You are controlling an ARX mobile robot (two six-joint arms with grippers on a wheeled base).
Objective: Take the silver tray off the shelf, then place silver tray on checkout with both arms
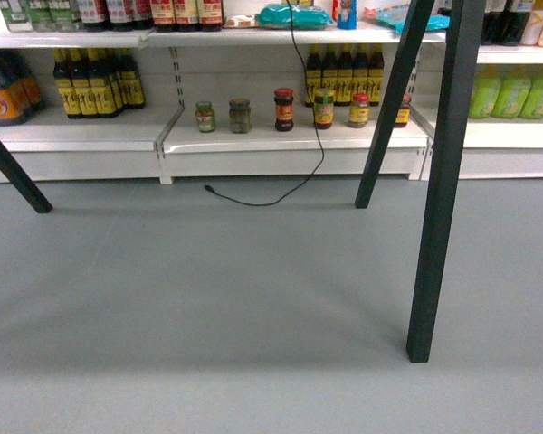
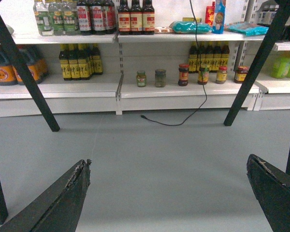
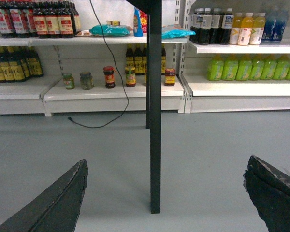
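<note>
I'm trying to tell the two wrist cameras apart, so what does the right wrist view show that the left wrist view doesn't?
Only the right wrist view shows the row of bright green drink bottles whole and the yellow and blue bottles above them. Only the left wrist view shows the large orange-labelled jugs at far left. Both share the row of small jars on the low white shelf, the black cable trailing onto the grey floor, and open black gripper fingers framing the bottom. Neither shows a silver tray.

Grey floor [image 1: 208,307]; white shelf [image 1: 290,140]; black cable [image 1: 312,136]; black table legs [image 1: 443,181]; yellow-green bottles [image 3: 251,67].
</note>
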